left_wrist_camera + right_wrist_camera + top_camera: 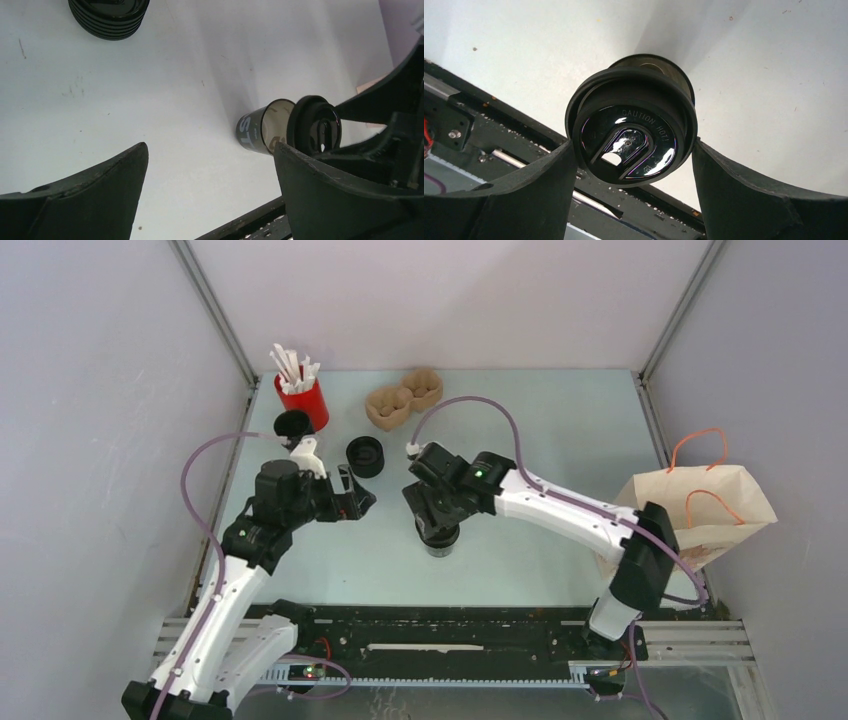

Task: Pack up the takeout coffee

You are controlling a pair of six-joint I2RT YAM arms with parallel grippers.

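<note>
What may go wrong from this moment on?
1. The lid, held by the right gripper, sits askew and leaves the cup partly uncovered; pressing now may tip the cup instead of sealing it.
2. The open left gripper hangs close by; the arms might collide.

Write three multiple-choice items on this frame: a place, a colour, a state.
1. Where is the paper bag? A right edge of the table; B between the arms; C far left corner.
2. What colour is the cup of white sticks? A blue; B red; C green.
3. How do the left jaws stand? A shut on a stick; B shut on the bag; C open, holding nothing.
A: the top view shows it by the right wall. B: its wall is plainly red. C: the left wrist view shows a wide gap, nothing gripped.
</note>
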